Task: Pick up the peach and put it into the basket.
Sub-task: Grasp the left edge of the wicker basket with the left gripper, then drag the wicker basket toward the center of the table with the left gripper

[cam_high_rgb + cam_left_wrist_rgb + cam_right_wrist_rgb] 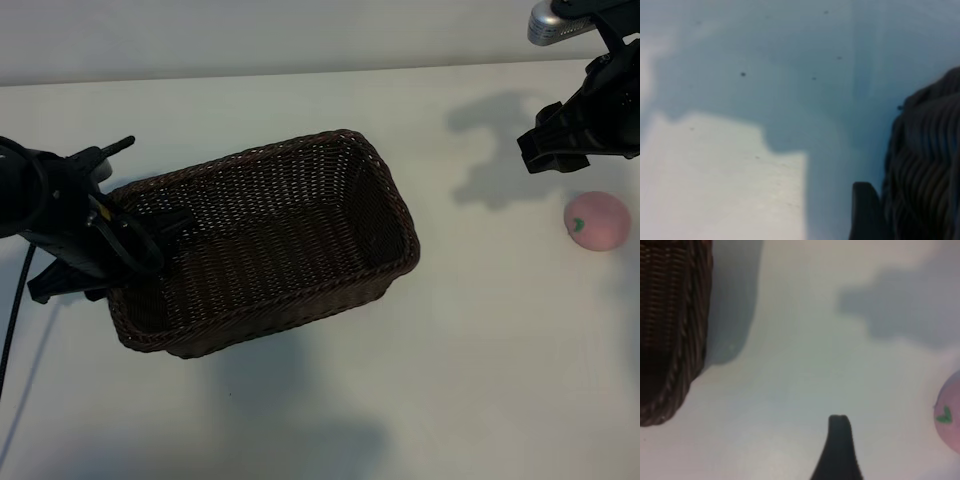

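Observation:
The dark-brown wicker basket lies slanted on the white table, left of the middle. My left gripper straddles the rim of its left end wall and grips it. One finger is inside, and the other finger presses against the woven outer wall. The pale-pink peach, green mark facing left, rests on the table at the far right. My right gripper hangs open and holds nothing, just behind and left of the peach. In the right wrist view one finger shows over bare table, between the peach and the basket.
The white table stretches bare in front of the basket and between the basket and the peach. Its far edge meets a pale wall at the back. A black cable hangs from the left arm.

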{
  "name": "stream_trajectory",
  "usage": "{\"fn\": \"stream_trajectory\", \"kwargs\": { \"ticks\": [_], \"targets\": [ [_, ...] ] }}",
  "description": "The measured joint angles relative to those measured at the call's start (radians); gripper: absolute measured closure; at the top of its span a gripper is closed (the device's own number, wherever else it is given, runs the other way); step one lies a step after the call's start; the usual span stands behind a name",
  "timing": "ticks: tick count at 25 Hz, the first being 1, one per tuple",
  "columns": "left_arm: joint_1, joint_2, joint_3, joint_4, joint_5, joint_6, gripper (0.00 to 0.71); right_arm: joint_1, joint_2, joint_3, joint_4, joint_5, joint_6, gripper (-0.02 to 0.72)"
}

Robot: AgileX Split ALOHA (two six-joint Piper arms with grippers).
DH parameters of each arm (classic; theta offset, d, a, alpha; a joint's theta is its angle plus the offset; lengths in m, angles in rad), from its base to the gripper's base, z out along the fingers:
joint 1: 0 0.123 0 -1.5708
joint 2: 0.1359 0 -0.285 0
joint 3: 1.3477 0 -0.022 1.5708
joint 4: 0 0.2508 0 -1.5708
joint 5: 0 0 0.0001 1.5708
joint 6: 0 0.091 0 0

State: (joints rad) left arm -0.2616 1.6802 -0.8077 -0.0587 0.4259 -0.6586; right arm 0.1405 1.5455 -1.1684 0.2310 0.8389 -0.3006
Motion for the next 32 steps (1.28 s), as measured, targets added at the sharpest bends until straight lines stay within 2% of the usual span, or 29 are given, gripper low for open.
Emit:
{"fn": "stream_trajectory", "kwargs": {
  "ticks": [11, 22, 26, 32],
  "targets": [
    [0.006, -0.052, 0.007, -0.292, -0.046, 0.244, 0.293, 0.0, 0.0, 0.0, 0.0, 0.0, 0.0, 0.138],
    [0.086, -0.128, 0.008, -0.558, -0.057, 0.511, 0.293, 0.0, 0.0, 0.0, 0.0, 0.0, 0.0, 0.138],
    [0.111, -0.139, 0.008, -0.612, -0.056, 0.566, 0.293, 0.0, 0.0, 0.0, 0.0, 0.0, 0.0, 0.138],
    [0.119, -0.139, 0.008, -0.697, -0.074, 0.634, 0.293, 0.0, 0.0, 0.0, 0.0, 0.0, 0.0, 0.138]
  ]
}}
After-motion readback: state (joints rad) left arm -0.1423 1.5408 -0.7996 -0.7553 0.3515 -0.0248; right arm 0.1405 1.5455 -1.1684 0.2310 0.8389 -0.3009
